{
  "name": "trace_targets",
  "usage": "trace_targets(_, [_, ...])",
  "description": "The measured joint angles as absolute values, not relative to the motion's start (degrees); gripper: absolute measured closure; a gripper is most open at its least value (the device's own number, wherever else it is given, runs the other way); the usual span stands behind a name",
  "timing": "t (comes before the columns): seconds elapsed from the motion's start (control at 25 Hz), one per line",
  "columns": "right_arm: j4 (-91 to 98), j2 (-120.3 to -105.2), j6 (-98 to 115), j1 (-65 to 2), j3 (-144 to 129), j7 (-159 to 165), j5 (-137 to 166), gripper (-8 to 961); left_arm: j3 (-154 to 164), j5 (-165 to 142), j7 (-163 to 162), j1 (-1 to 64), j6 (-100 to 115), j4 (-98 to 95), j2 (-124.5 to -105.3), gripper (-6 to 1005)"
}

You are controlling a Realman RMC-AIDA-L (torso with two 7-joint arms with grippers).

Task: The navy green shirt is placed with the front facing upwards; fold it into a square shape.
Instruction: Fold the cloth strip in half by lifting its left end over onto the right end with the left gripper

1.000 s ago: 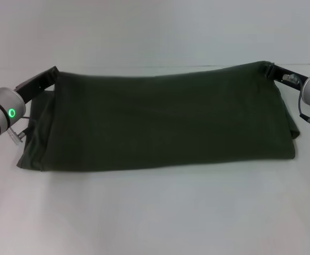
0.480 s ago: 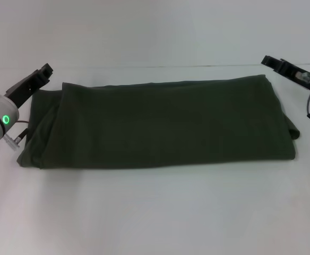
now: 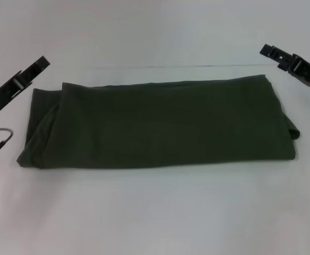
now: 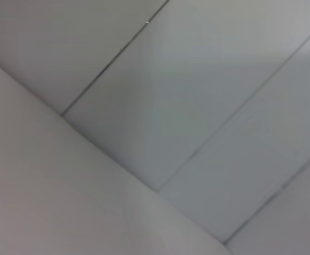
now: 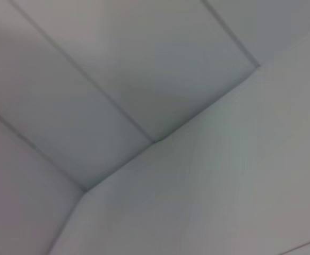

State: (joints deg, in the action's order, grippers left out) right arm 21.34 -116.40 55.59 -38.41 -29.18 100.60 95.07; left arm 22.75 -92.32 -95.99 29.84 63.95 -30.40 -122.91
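Head camera looks down at table (image 3: 155,212) — wrists (both) face panelled wall.

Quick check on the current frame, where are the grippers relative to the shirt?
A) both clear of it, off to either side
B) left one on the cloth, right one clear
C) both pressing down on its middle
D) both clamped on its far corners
A: the left gripper and right gripper each sit off the ends of the shirt, touching no cloth, and the shirt lies folded flat on the table.
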Motion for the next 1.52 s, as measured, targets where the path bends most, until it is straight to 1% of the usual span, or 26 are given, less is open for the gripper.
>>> trace_targets(0.12, [21.5, -114.81, 63.1, -36.5, -31.2, 102.7, 95.9, 26, 22.6, -96.0, -98.6, 27.0, 70.1, -32.7, -122.04, 495])
trace_targets(0.2, [21.9, -113.64, 66.1, -35.3, -33.0, 106.3, 97.2, 28, 22.4, -100.2, -102.0, 25.9, 72.1, -34.6, -121.46, 405])
trace_targets(0.32, [23.0, -112.51, 67.9, -33.6, -34.6, 111.4, 100.4, 32, 22.0, -109.0, -108.7, 24.8, 72.5, -38.1, -120.88, 269])
trace_targets(0.48, [24.6, -112.02, 69.6, -31.8, -34.8, 115.0, 104.1, 36, 22.0, -120.1, -114.6, 25.1, 72.7, -42.2, -119.94, 247])
trace_targets(0.64, [25.1, -112.0, 70.4, -30.7, -34.8, 115.5, 105.0, 40, 22.1, -125.9, -116.4, 25.6, 72.9, -45.7, -119.11, 224])
trace_targets(0.88, [25.1, -112.0, 70.7, -30.4, -34.9, 115.5, 106.3, 48, 22.4, -131.5, -116.6, 27.1, 73.6, -47.5, -118.08, 228])
trace_targets(1.24, [25.1, -112.23, 70.3, -30.2, -34.9, 115.5, 107.5, 59, 25.2, -133.9, -116.7, 28.5, 73.2, -45.3, -118.05, 233])
trace_targets(1.52, [25.1, -112.38, 70.3, -30.5, -34.9, 115.4, 107.6, 67, 27.7, -135.0, -116.8, 29.1, 71.5, -45.2, -118.36, 234])
